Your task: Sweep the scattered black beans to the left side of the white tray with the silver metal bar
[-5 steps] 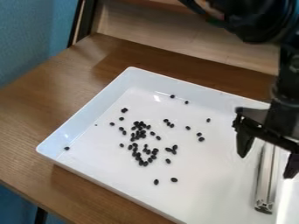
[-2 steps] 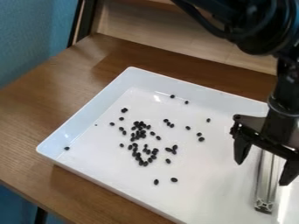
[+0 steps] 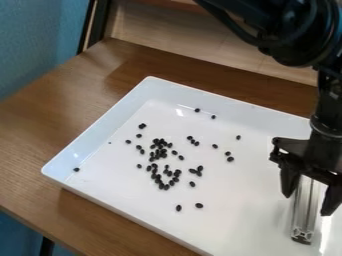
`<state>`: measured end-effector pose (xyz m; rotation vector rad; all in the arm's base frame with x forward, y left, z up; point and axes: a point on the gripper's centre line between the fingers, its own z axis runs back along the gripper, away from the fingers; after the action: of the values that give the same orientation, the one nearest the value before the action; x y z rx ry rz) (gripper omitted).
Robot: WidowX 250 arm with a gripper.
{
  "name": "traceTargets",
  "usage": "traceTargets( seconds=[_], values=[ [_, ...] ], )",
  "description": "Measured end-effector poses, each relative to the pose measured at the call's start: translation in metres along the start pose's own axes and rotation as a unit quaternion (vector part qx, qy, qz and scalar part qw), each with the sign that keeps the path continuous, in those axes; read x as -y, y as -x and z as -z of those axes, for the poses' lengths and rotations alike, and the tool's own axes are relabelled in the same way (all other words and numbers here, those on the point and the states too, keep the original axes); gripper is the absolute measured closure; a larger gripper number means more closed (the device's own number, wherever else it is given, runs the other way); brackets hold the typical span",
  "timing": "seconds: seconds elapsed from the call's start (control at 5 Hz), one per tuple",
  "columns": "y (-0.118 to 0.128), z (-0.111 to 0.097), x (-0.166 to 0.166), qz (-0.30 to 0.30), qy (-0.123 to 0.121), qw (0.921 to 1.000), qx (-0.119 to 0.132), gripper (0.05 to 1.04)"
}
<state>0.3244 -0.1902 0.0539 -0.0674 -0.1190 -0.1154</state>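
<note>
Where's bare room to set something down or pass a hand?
Free: table at view's left, beside the tray; tray floor between the two lowest black bits and metal bar. Crowded: main bit cluster mid-tray; right side, gripper at the bar.

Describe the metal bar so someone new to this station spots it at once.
On the wooden table sits a big white tray. Toward the picture's right edge, by the black hand, lies a straight, grooved, silvery bar. Unlike its neighbours, the small, dark, oval bits scattered about, it is long and shiny.
</note>
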Motion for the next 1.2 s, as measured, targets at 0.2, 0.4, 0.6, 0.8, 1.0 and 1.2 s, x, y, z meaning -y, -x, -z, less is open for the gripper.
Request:
traceTargets(
  seconds=[0.2, 0.4, 0.6, 0.8, 1.0, 1.2],
  values=[
    [-0.001, 0.0, -0.001, -0.008, -0.001, 1.0, 0.003, 0.729],
    [-0.002, 0.001, -0.005, -0.005, -0.001, 1.0, 0.003, 0.762],
    [-0.002, 0.003, -0.015, -0.013, -0.004, 0.9999, -0.002, 0.762],
    [-0.003, 0.003, -0.027, -0.007, -0.012, 0.9999, -0.009, 0.762],
    [-0.003, 0.005, -0.043, -0.003, -0.024, 0.9996, -0.014, 0.762],
    [-0.002, 0.005, -0.059, -0.008, -0.034, 0.9993, -0.016, 0.762]
  ],
)
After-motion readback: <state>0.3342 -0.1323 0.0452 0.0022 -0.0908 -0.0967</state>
